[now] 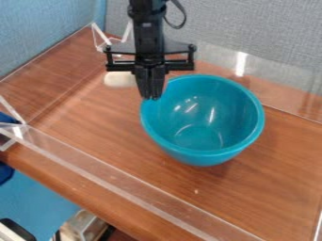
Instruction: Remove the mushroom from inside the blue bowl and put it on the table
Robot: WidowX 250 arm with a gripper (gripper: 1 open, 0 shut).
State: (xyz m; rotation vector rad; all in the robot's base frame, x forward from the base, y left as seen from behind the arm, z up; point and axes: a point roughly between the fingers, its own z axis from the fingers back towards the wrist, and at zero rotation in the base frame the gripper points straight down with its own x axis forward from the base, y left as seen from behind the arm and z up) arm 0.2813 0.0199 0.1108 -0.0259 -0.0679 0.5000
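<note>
Mushroom: we see none in the bowl (233,127), a deep, round vessel of glossy teal plastic just right of the claw (150,92). The claw is clenched and points down over the polished wood-grain desk (75,104). A pale patch (116,78) left of the claw may be the stem, but we cannot confirm this. We judge removal done and placement pending.

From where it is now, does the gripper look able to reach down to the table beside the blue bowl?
Probably not: the gripper points down over the blue bowl, apparently at its left rim, with the bowl's edge seemingly under it.
</note>
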